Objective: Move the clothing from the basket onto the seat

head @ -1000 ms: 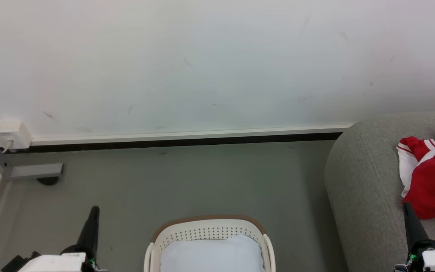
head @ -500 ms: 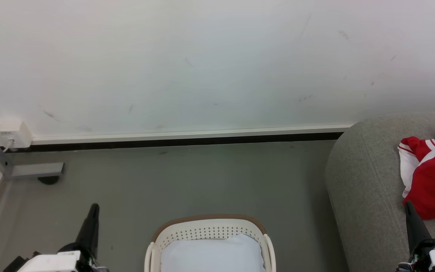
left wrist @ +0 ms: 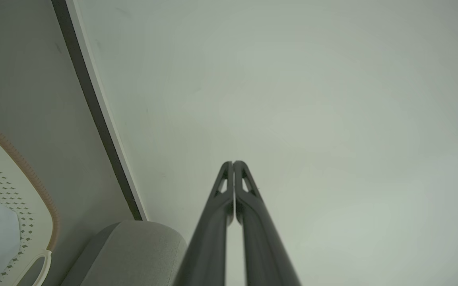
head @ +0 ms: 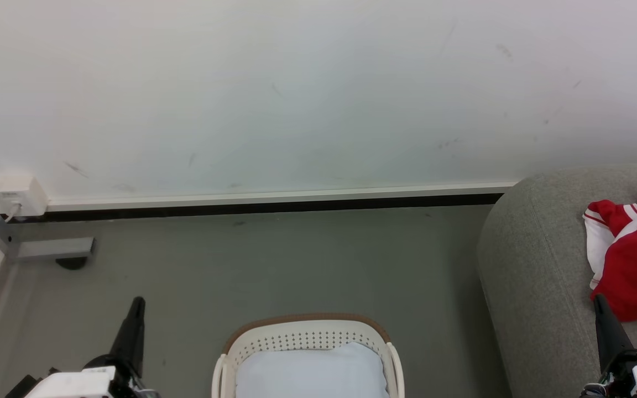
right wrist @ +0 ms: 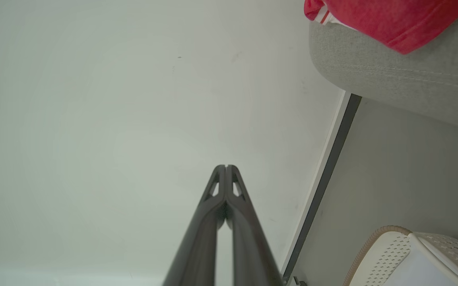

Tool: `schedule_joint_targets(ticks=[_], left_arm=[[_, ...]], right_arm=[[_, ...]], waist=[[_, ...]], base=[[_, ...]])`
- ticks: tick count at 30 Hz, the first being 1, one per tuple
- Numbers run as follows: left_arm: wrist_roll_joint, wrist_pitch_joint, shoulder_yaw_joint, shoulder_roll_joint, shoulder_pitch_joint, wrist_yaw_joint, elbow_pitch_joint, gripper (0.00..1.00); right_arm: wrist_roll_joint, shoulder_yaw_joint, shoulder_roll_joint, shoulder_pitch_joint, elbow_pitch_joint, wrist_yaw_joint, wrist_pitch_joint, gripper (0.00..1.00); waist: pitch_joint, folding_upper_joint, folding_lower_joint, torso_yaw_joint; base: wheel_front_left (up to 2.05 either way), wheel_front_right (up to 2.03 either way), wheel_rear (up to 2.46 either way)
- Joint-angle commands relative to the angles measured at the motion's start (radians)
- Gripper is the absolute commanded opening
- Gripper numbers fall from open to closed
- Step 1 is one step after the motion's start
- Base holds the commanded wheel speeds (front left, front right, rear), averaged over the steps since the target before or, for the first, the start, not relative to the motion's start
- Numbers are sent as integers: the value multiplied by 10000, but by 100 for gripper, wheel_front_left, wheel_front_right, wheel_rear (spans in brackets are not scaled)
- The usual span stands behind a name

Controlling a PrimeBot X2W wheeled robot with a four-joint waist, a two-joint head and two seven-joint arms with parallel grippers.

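The clothing (head: 636, 260) lies in a loose heap on the seat (head: 534, 265) at the far right of the scene: red fabric with a white panel and red-and-white striped trim at one edge, running off the right border of the head view. The seat is grey woven upholstery with a rounded corner, and a stitched seam shows along it in the right wrist view; it stands on the floor (head: 274, 265) against the wall (head: 296, 99). The basket (head: 302, 338) sits on the floor to the left of the seat and apart from it, at the near middle; it is white with rows of small holes and a brown rim, and a plain pale bluish-white pad (head: 310, 373) lies inside it. The right pincer (head: 598, 298) stands at the near right over the seat, its tip just below the near edge of the red fabric. In the right wrist view its two fingers are pressed together, hold nothing and point at the wall, with the cloth off to one side. The left pincer (head: 138, 301) stands at the near left above the floor, left of the basket; its fingers too are pressed together and grip nothing. A white skirting strip (head: 274, 194) runs along the foot of the wall, with a small white box (head: 17, 196) at its far left end.
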Motion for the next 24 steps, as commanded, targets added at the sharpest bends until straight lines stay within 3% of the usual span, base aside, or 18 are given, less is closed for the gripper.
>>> schedule_joint_targets(ticks=[1,24], left_arm=[[-129,39,30,16,-88,-37,-29,0],[-131,37,28,18,-87,-39,-31,0]], right_arm=[[-11,-41,8,-118,25,-21,18,0],[-41,-64,22,-120,26,-21,29,0]], waist=[[0,0,0,0],[0,0,0,0]], base=[[0,0,0],[0,0,0]])
